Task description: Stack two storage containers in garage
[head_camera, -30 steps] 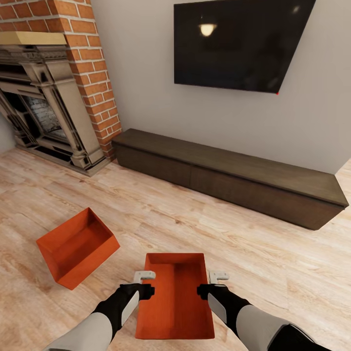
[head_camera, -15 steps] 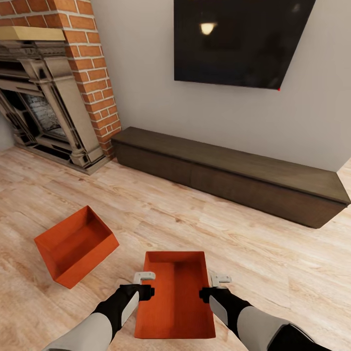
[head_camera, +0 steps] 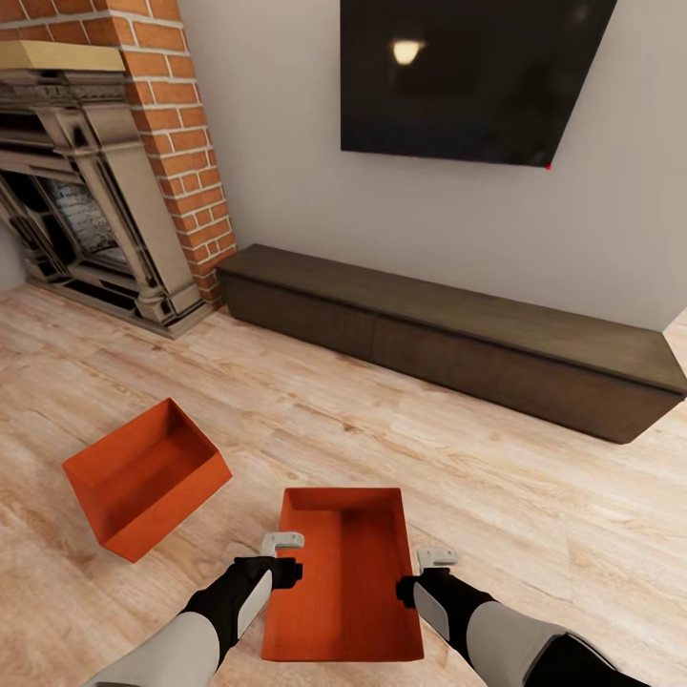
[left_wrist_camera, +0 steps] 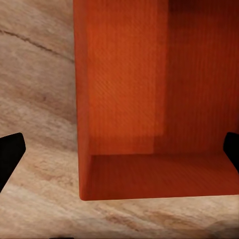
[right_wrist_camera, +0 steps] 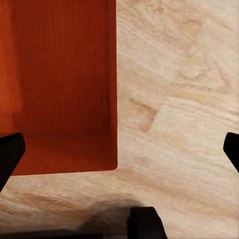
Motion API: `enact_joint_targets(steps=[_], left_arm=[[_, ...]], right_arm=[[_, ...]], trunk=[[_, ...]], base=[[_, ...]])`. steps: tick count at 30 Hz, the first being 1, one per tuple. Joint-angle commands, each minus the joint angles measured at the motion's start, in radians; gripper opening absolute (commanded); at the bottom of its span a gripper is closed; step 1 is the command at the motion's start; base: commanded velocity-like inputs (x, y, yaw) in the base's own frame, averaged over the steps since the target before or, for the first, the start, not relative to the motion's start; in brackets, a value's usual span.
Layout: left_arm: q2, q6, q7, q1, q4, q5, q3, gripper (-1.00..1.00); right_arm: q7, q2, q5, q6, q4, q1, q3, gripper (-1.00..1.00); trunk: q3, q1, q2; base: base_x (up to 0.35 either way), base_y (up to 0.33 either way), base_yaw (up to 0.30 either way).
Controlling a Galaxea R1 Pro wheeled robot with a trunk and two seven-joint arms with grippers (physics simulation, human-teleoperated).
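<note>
Two orange-red storage containers rest on the light wood planks of the living room. One container (head_camera: 145, 477) lies to the left, turned at an angle. The other container (head_camera: 343, 572) lies lengthwise right in front of me, between my arms. My left gripper (head_camera: 283, 561) hangs over its left long wall, and my right gripper (head_camera: 427, 572) over its right long wall. In the left wrist view, the left gripper (left_wrist_camera: 119, 154) stands open, its black fingertips (left_wrist_camera: 10, 154) wide apart astride that wall (left_wrist_camera: 82, 99). The right gripper (right_wrist_camera: 119, 154) is open too, straddling the other wall (right_wrist_camera: 113, 74).
A long low dark-brown cabinet (head_camera: 458, 339) runs along the far wall under a black TV (head_camera: 468, 76). A red brick fireplace (head_camera: 95, 172) fills the left corner. Wood flooring (head_camera: 534, 515) stretches to the right and between the containers and the cabinet.
The camera has shifted slightly, so the whole picture sits a little higher. My right gripper has edged outward and nearer to me beside the container. The left gripper has kept its place.
</note>
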Motion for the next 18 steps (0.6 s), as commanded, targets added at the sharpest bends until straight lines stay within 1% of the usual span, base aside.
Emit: enact_joint_targets(steps=[1, 8, 18], left_arm=[[0.000, 0.006, 0.006, 0.000, -0.002, 0.005, -0.003, 1.00], [0.000, 0.006, 0.007, 0.000, -0.001, 0.005, -0.002, 1.00], [0.000, 0.010, 0.007, 0.000, 0.014, 0.016, 0.000, 1.00]], right_arm=[[-0.006, -0.001, -0.007, 0.006, -0.002, 0.000, 0.008, 1.00], [-0.006, -0.001, -0.008, 0.003, -0.002, 0.000, 0.007, 1.00], [-0.006, 0.000, -0.008, 0.001, -0.003, 0.000, 0.007, 1.00]], trunk=[[-0.004, 0.004, -0.008], [-0.026, 0.031, -0.057], [-0.057, 0.069, -0.127]], base=[[0.000, 0.000, 0.000], [0.000, 0.000, 0.000], [0.000, 0.000, 0.000]])
